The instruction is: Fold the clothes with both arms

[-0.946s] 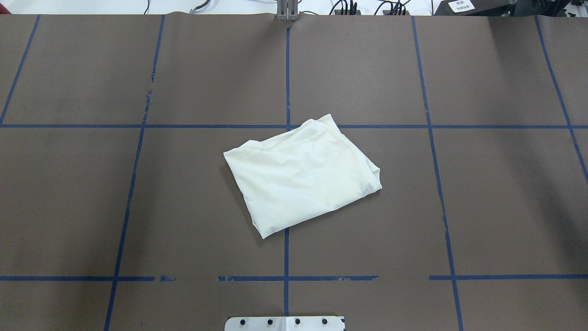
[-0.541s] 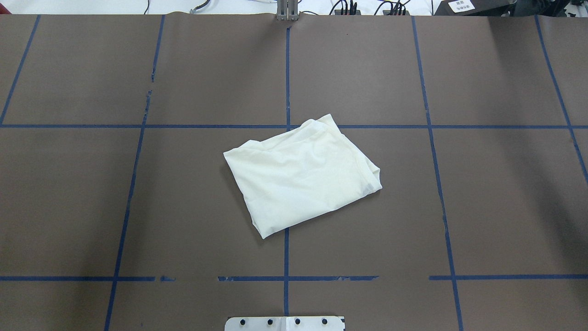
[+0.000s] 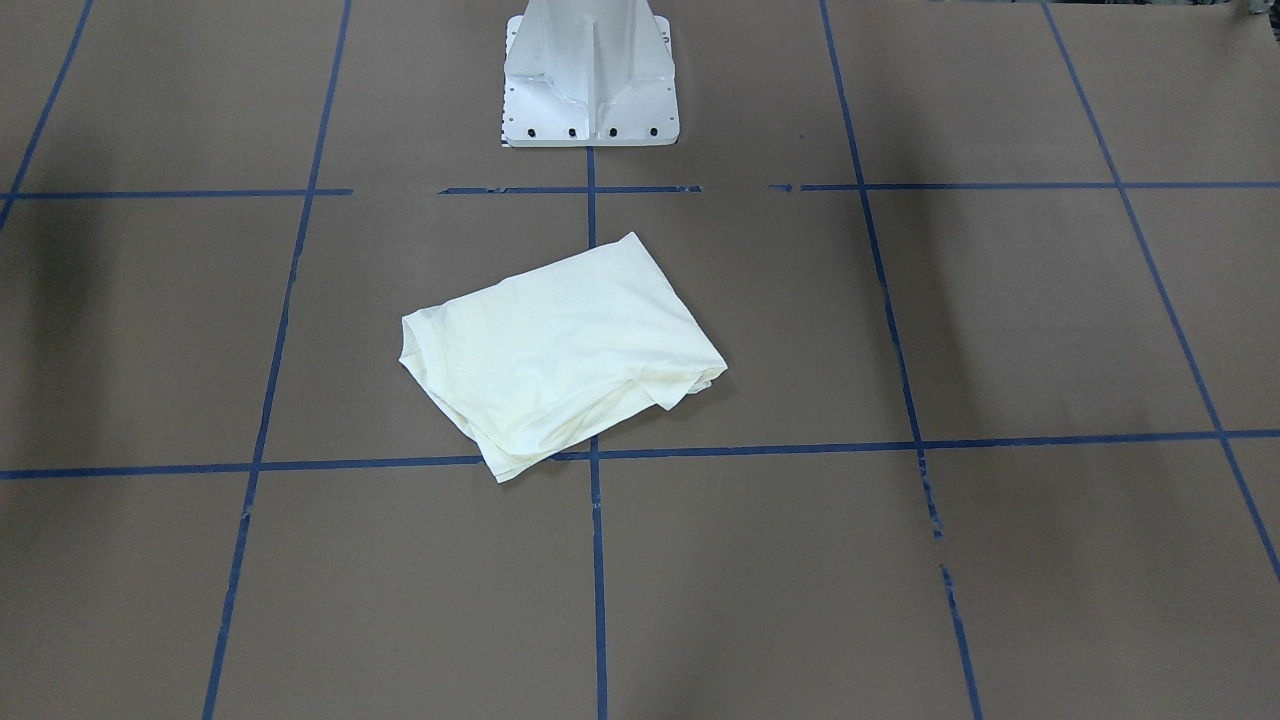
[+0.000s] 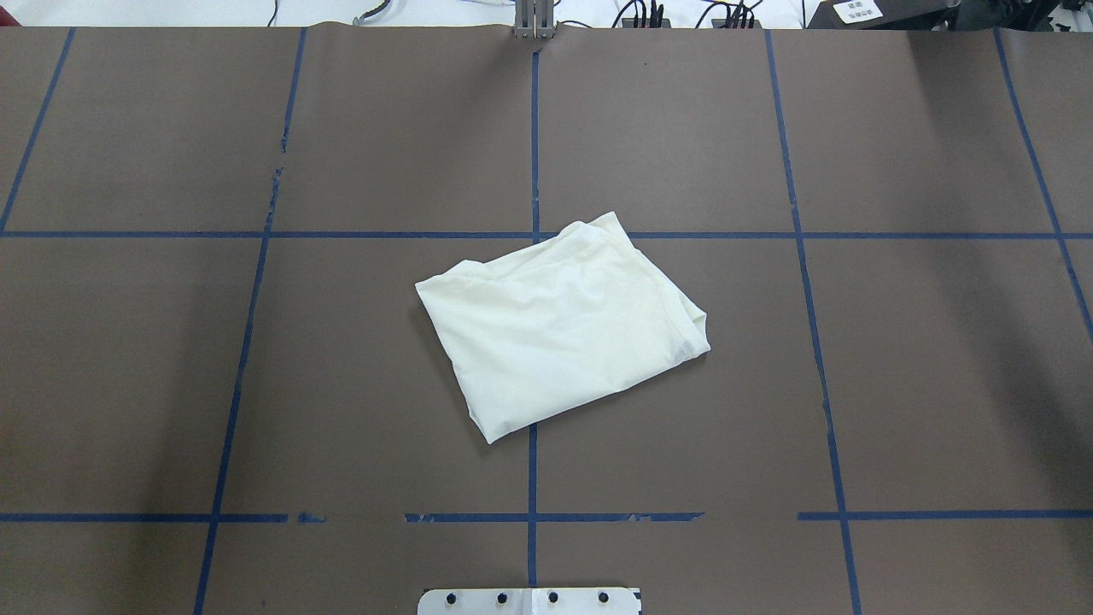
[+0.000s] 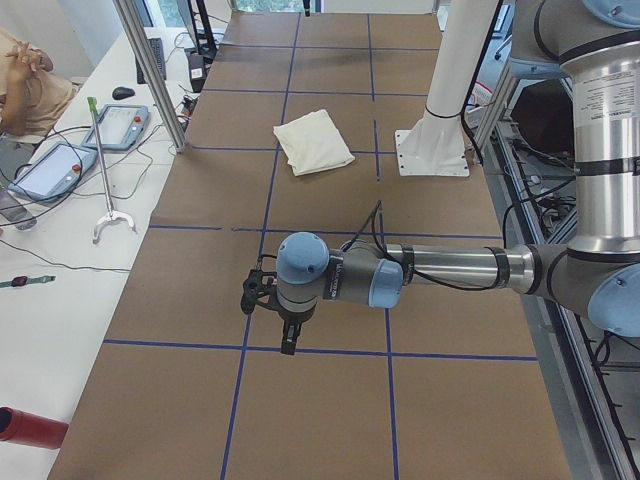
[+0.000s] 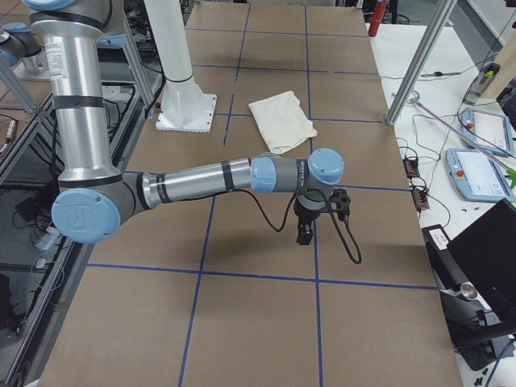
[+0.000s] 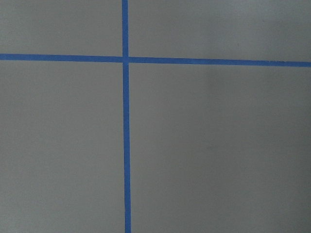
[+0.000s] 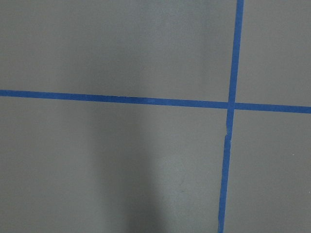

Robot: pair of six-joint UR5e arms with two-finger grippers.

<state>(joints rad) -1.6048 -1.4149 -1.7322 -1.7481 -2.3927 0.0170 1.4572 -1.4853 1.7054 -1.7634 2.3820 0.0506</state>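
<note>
The cream shirt (image 4: 559,320) lies folded into a compact, slightly skewed rectangle at the table's middle, plain side up; no print shows. It also shows in the front view (image 3: 560,350), the left view (image 5: 313,143) and the right view (image 6: 282,119). Neither arm appears in the overhead or front view. My left gripper (image 5: 288,338) hangs over bare table far from the shirt. My right gripper (image 6: 305,232) does the same at the other end. I cannot tell whether either is open or shut. Both wrist views show only brown paper and blue tape.
The white pedestal base (image 3: 588,70) stands just behind the shirt. Blue tape lines (image 4: 533,137) grid the brown table. A side bench holds teach pendants (image 5: 60,165), cables and a person (image 5: 20,80). Metal posts (image 6: 419,60) stand at the far edge.
</note>
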